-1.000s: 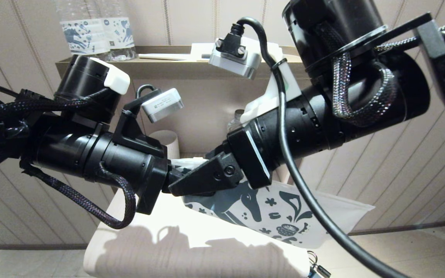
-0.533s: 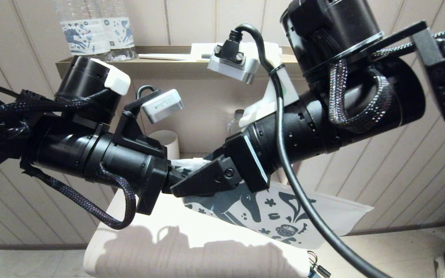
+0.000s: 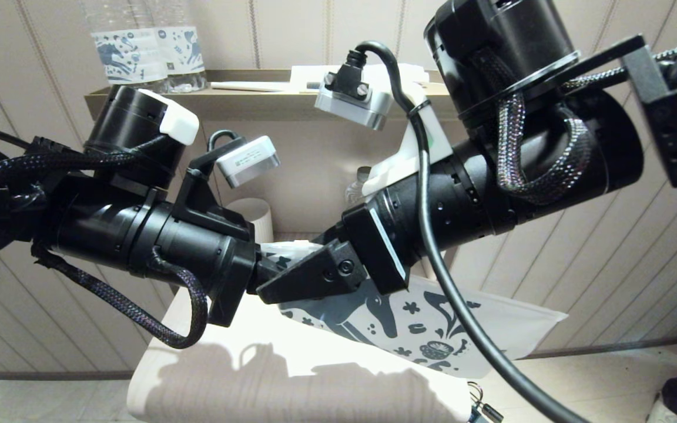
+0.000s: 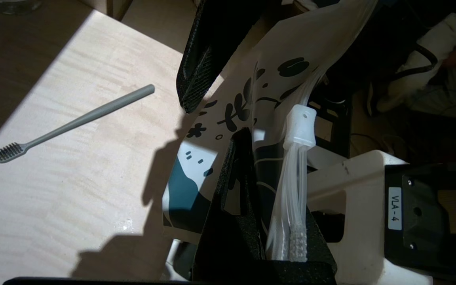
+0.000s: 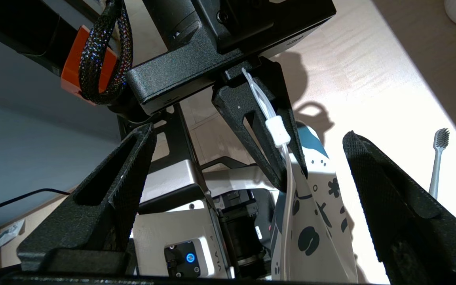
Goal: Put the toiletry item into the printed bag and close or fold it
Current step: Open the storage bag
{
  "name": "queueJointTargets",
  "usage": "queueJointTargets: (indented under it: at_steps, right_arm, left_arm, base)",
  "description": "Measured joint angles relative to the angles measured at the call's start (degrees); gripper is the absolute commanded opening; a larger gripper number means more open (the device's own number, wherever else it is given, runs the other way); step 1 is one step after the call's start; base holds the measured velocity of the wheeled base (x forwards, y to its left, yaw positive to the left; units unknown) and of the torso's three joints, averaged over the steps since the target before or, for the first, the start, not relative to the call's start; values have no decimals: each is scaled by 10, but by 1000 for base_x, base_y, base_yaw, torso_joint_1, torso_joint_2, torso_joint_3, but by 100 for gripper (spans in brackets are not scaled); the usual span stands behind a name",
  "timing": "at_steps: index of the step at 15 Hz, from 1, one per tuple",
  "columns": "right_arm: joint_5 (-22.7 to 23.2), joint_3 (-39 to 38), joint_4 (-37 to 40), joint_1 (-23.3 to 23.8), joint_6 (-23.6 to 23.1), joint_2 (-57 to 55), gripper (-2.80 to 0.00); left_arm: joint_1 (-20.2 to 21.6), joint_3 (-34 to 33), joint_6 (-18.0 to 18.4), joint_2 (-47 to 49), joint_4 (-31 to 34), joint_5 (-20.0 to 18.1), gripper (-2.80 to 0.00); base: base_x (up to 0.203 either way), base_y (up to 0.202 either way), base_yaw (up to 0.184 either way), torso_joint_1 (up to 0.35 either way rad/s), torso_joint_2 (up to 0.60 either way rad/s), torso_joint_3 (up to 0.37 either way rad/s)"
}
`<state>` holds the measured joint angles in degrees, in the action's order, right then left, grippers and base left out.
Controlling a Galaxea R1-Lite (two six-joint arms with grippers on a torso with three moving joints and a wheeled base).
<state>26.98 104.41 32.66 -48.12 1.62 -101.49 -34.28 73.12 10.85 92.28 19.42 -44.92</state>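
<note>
The printed bag (image 3: 426, 329) hangs over the table's front right, white with a dark blue horse and flowers. My left gripper (image 3: 265, 267) is shut on the bag's clear zip strip (image 4: 291, 198), just behind the white slider (image 4: 302, 126). My right gripper (image 5: 247, 134) stands open around the left gripper's fingers and the bag's (image 5: 319, 225) top edge, touching neither. One right finger (image 4: 198, 59) hangs beside the bag (image 4: 251, 99). The toiletry item, a slim grey toothbrush (image 4: 73, 120), lies loose on the table, also in the right wrist view as the toothbrush (image 5: 436, 166).
The pale wooden table (image 3: 291, 376) lies under both arms. A shelf (image 3: 268, 103) behind carries two printed water bottles (image 3: 144, 53) and flat white items. A white cup (image 3: 256, 214) and a clear bottle (image 3: 359, 182) stand at the table's back.
The right arm has eased slightly to the left and down. The left gripper and the bag hang where they were.
</note>
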Motion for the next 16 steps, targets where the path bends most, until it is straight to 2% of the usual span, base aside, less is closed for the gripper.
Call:
queueJointTargets:
  at_steps: [1, 2, 16]
  right_arm:
    - [0, -1, 0, 0, 1, 0, 0]
    - [0, -4, -1, 1, 1, 0, -280]
    - [1, -17, -13, 0, 3, 1, -280]
  left_arm:
    - [0, 0, 0, 0, 0, 0, -280]
    - [0, 0, 0, 0, 0, 0, -280]
    - [0, -2, 0, 2, 0, 0, -280]
  base:
    - [0, 0, 0, 0, 0, 0]
    - [0, 0, 0, 0, 0, 0]
    - [0, 0, 0, 0, 0, 0]
